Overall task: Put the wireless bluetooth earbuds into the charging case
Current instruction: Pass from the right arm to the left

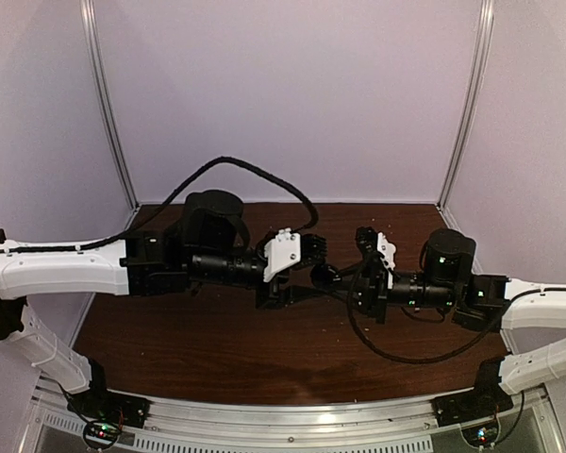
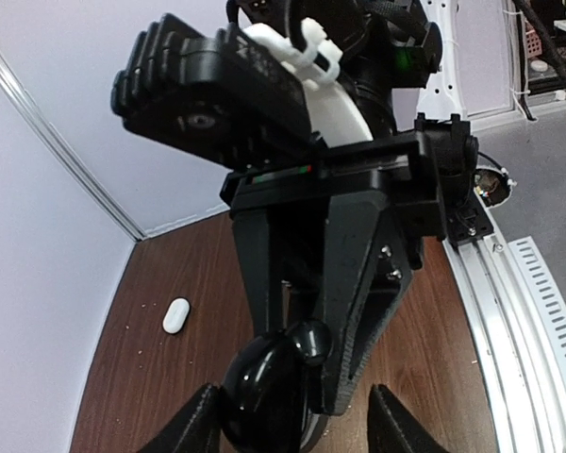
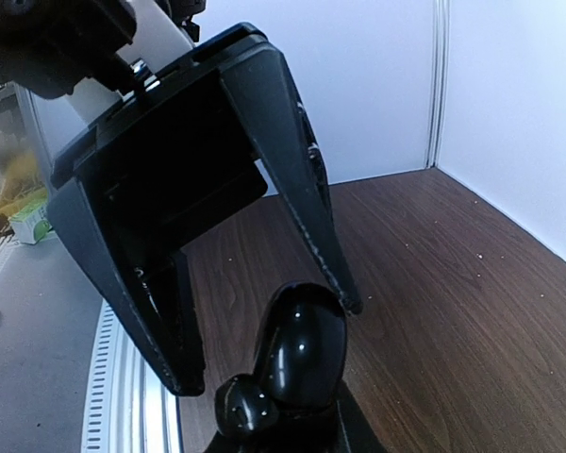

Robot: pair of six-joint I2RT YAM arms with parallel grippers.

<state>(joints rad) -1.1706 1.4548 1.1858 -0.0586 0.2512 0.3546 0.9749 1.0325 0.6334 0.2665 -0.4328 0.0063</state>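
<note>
A small white oval lies on the brown table (image 2: 160, 396) near the wall in the left wrist view; it does not show in the top view. No white earbuds are in view. My right gripper (image 1: 338, 277) is shut on the charging case, a glossy black rounded object (image 1: 323, 276) with a small ball on it, held above the table. The object also shows in the left wrist view (image 2: 264, 387) and the right wrist view (image 3: 302, 354). My left gripper (image 1: 311, 272) is open, its fingers (image 2: 196, 425) on either side of that black object without closing on it.
White booth walls (image 1: 292, 94) close the table at the back and sides. A metal rail (image 2: 509, 321) runs along the near edge. Black cables (image 1: 236, 170) loop over and below the arms. Small pale crumbs dot the wood.
</note>
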